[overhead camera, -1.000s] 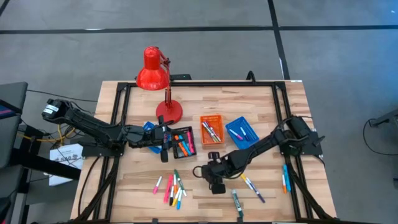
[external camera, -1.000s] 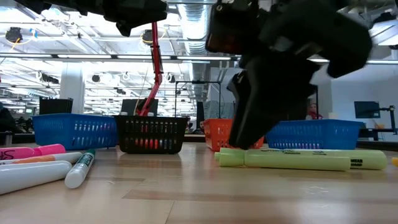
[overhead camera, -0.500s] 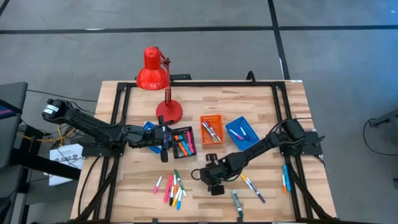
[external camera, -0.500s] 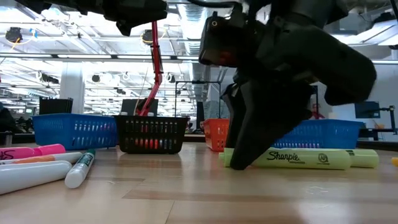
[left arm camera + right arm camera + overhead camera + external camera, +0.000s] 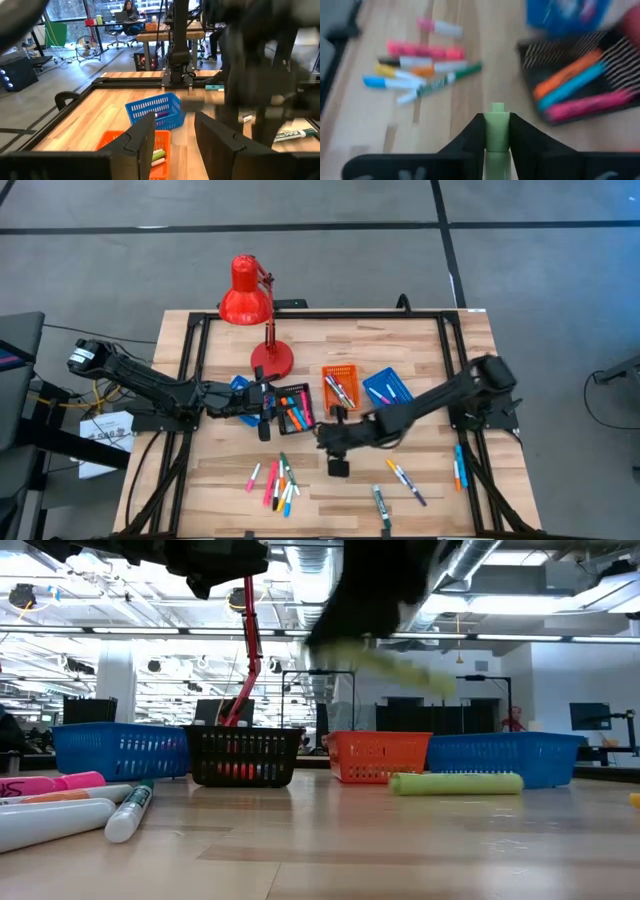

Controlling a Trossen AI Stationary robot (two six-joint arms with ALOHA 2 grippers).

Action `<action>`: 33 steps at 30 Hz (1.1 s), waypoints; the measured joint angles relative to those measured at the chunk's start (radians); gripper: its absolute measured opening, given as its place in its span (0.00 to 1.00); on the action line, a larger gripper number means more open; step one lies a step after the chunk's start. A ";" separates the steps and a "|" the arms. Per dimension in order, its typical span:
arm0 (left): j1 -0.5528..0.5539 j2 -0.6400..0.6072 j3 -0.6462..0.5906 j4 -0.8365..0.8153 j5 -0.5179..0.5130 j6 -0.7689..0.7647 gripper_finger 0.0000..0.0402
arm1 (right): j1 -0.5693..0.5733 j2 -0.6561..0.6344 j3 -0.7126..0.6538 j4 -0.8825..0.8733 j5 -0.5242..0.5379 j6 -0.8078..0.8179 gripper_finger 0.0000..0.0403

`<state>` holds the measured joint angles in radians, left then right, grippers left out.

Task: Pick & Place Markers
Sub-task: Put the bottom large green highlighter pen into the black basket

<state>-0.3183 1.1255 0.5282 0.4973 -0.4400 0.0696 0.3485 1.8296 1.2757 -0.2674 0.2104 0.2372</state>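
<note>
The right end effector (image 5: 497, 137) pinched a yellow-green highlighter (image 5: 497, 125) above the bench (image 5: 420, 350); the left end effector (image 5: 172, 132), at nine o'clock, stood spread.

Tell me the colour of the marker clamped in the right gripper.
Light yellow-green; the marker shows best in the right wrist view, pinched in the right gripper.

The right tool (image 5: 338, 467) hangs above mid-table, fingers clamped together, while the left tool (image 5: 265, 430) waits spread apart.

Loose markers (image 5: 277, 482) and black tray (image 5: 295, 409) flank bare tabletop (image 5: 220, 455).
</note>
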 joint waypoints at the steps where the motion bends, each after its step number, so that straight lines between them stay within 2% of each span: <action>1: 0.000 0.000 0.000 0.000 0.000 0.000 0.34 | 0.005 -0.037 -0.001 0.004 0.039 -0.019 0.16; 5: 0.000 0.000 0.000 -0.004 0.000 0.000 0.34 | 0.038 -0.190 -0.004 0.088 0.224 -0.198 0.18; 7: 0.000 0.001 0.000 -0.006 0.011 0.000 0.34 | 0.047 -0.235 -0.060 0.267 0.247 -0.315 0.16; 11: 0.000 0.003 0.000 -0.007 0.063 0.000 0.34 | 0.027 -0.239 -0.262 0.779 0.074 -0.479 0.13; 15: 0.000 0.003 0.000 -0.002 0.078 0.000 0.34 | -0.035 -0.156 -0.403 1.200 0.050 -0.525 0.16; 19: 0.000 0.003 0.000 -0.002 0.078 0.000 0.34 | -0.100 -0.067 -0.418 1.488 -0.012 -0.517 0.18; 25: 0.000 0.003 0.000 0.000 0.079 0.000 0.34 | -0.155 0.017 -0.363 1.533 -0.100 -0.416 0.17; 33: 0.000 0.003 0.000 0.000 0.079 -0.007 0.34 | -0.187 0.063 -0.281 1.515 -0.135 -0.454 0.17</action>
<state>-0.3180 1.1286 0.5282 0.4973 -0.3614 0.0628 0.1615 1.8927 0.9951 1.2471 0.0757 -0.2173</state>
